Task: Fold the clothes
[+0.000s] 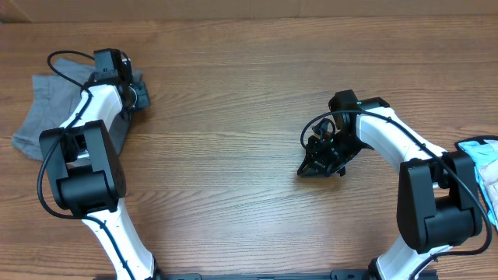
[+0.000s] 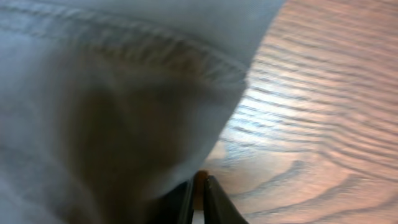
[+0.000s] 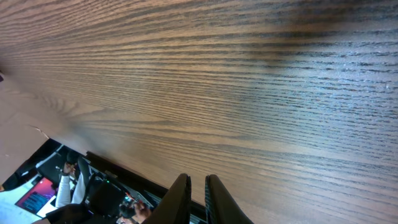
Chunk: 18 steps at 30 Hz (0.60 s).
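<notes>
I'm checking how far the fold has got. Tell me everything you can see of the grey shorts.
The grey shorts lie fairly flat at the far left of the table. They are plain mid-grey woven cloth, matte and creased, but not bunched up. The left wrist view shows a stitched double seam along one edge. The left arm crosses over them, and the closed left hand sits at their right edge. Whether it pinches any cloth cannot be told.

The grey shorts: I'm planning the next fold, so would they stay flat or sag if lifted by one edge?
The shorts would probably sag: they are soft cloth, lying fairly flat on the table. They look light, since the cloth seems thin where the stitched hem curves in the left wrist view. Pushed, they would likely bunch up rather than slide whole.
</notes>
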Each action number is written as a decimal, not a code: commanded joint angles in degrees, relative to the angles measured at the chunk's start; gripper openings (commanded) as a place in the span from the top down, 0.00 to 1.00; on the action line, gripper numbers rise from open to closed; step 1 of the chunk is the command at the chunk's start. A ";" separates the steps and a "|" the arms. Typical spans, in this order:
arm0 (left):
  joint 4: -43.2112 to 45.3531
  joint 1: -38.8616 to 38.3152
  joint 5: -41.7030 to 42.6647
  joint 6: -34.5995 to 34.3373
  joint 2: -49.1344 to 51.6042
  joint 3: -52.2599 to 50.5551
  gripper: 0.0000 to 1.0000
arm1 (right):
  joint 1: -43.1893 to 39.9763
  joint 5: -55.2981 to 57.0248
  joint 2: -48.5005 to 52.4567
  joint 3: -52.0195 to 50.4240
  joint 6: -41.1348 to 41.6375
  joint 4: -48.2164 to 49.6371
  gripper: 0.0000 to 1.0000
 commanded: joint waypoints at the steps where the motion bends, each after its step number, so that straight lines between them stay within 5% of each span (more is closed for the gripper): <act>1: -0.02 0.28 3.80 -2.16 1.22 3.41 0.87 | -0.07 -0.09 -0.26 1.03 0.00 -0.11 0.87; 11: -2.36 0.44 -0.33 -3.37 1.22 9.16 0.87 | -0.07 0.13 -0.26 0.92 -0.44 -2.71 0.88; 18: -17.92 0.59 -2.19 -2.67 0.46 21.64 0.90 | -0.07 0.13 -0.26 0.92 -0.44 -2.75 0.88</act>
